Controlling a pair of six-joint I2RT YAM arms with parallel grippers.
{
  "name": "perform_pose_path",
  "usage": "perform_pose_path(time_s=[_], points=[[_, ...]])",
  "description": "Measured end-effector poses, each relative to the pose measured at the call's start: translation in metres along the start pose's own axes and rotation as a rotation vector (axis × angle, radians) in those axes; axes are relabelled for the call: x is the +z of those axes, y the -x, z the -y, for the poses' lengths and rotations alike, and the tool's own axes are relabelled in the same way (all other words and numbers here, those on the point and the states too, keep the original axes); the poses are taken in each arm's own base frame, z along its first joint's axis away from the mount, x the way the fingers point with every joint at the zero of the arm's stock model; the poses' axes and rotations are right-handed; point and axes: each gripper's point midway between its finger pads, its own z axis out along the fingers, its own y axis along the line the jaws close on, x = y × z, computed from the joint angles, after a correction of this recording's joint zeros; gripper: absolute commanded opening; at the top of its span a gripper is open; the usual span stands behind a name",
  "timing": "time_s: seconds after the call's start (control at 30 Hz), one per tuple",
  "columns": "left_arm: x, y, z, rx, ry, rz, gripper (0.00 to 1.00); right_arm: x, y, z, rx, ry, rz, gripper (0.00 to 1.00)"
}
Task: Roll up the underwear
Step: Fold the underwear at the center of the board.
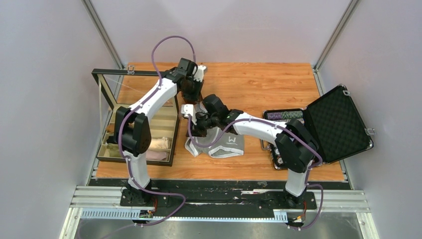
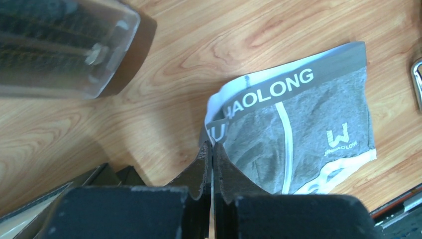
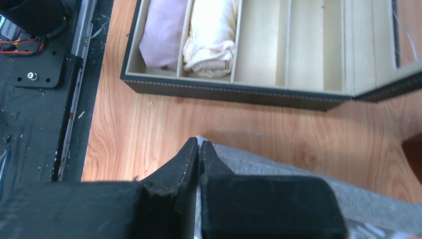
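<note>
The grey underwear [image 1: 226, 142] with white trim lies on the wooden table, its lettered waistband [image 2: 278, 92] showing in the left wrist view. My left gripper [image 1: 195, 105] is shut, its tips [image 2: 211, 147] at the raised folded corner of the waistband, pinching it. My right gripper [image 1: 193, 133] is shut too, its tips [image 3: 199, 144] on a white-trimmed edge of the grey fabric [image 3: 278, 167], which runs off to the right behind the fingers. Both grippers sit close together at the garment's left side.
A divided organiser box [image 1: 164, 160] stands at the left with its lid frame [image 1: 107, 74] raised. It holds a pinkish roll [image 3: 161, 35] and a cream roll [image 3: 211, 37]. An open black case [image 1: 338, 124] lies at the right. The table's near edge lies close behind.
</note>
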Motion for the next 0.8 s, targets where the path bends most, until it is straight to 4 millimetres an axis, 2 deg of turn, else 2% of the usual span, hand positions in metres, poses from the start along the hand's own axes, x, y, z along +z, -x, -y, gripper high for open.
perform_pose_path(time_s=[0.13,0.37,0.63,0.8], points=[[0.013,0.001,0.018,0.027,-0.022,-0.022,0.00,-0.025,-0.003,0.005,0.026,-0.041,0.003,0.00],[0.033,0.013,0.067,0.117,-0.078,-0.018,0.00,-0.071,-0.002,0.010,0.041,-0.119,0.031,0.00],[0.048,0.025,0.107,0.189,-0.113,0.003,0.00,-0.098,-0.023,0.000,0.081,-0.154,0.010,0.00],[0.049,0.034,0.125,0.220,-0.126,0.031,0.00,-0.120,-0.026,-0.002,0.088,-0.194,0.021,0.00]])
